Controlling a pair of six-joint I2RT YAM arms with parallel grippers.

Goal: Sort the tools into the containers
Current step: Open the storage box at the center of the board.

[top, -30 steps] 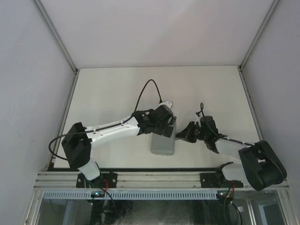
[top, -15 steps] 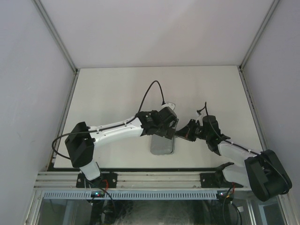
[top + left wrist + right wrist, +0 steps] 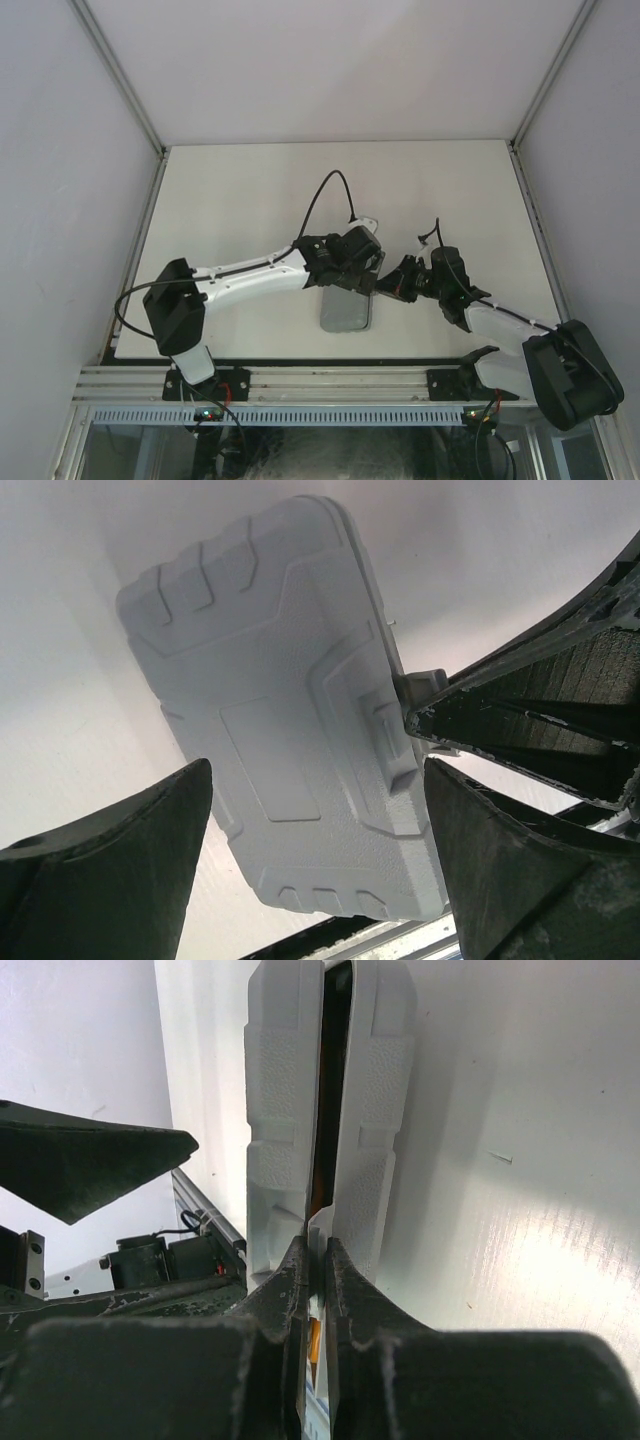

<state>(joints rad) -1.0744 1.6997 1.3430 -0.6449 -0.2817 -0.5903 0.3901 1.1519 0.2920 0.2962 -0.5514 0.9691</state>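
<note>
Starting at the left of the overhead frame, your left arm [image 3: 240,275] runs from the lower-left corner up toward the middle of the white tabletop [image 3: 230,200]. Your left gripper [image 3: 315,770] sits right over the flat grey plastic tool case [image 3: 345,312]. In its wrist view the two dark fingers [image 3: 130,860] are in the bottom corners, spread wide with the case's ribbed outer shell showing between them. So that claw is wide open and holding nothing.

The case lies just below the centre of the overhead shot, near the front edge of the table, with its long side running up and down the frame. It's folded over but not fully closed. In the right wrist view you're looking at it edge-on, and there's a dark gap between the two halves with an orange sliver [image 3: 322,1140] showing inside. Can't tell which tool that is.

Over on the right, your right gripper [image 3: 317,1250] comes in from the lower right and meets the case's right-hand edge. Its jaws are pinched tight on a small pale latch tab [image 3: 422,685] sticking out of that edge.
</note>
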